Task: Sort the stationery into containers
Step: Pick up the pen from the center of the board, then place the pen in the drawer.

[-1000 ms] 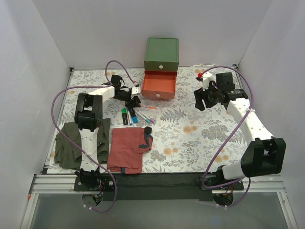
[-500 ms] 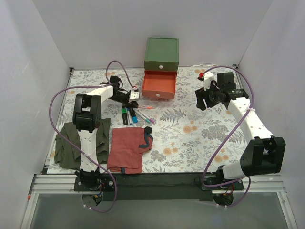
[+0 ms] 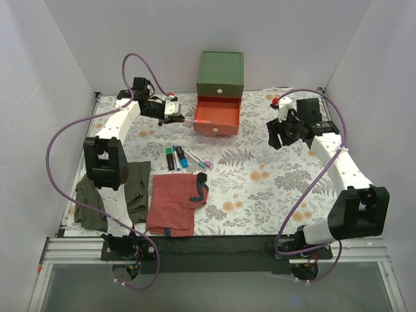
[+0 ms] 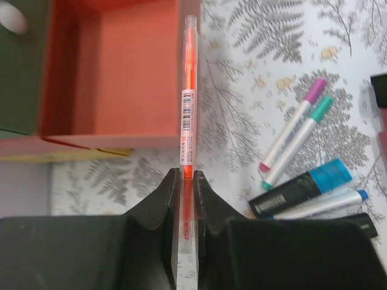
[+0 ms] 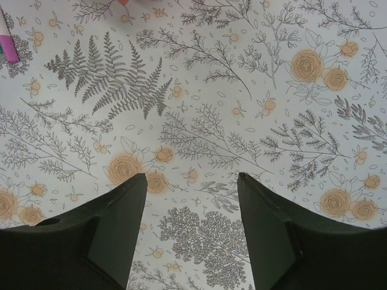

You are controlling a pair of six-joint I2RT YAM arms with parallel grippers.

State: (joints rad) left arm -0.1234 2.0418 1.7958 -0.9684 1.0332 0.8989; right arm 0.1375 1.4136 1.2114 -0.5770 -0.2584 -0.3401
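My left gripper point(image 3: 177, 117) point(image 4: 186, 178) is shut on a thin orange pen point(image 4: 188, 103) point(image 3: 188, 121). It holds the pen in the air, and the pen's far end reaches over the front left corner of the open red-orange drawer point(image 3: 216, 116) point(image 4: 121, 66) of the green chest point(image 3: 220, 71). More stationery lies on the table below. There are a purple-tipped pen point(image 4: 296, 124), a teal-tipped pen point(image 4: 305, 134), a blue marker point(image 4: 302, 187) and a green-capped black marker point(image 3: 169, 158). At the right, my right gripper point(image 3: 276, 135) point(image 5: 192, 181) hangs open above the floral cloth with nothing in it.
A red folded cloth point(image 3: 174, 203) and an olive folded cloth point(image 3: 129, 190) lie near the front left, by the left arm's base. The chest's upper drawer, with its white knob point(image 3: 220, 90), is closed. White walls stand on three sides.
My left arm has risen from the pile of pens and swung back and left, carrying the orange pen to the red-orange drawer. The right arm has barely moved.
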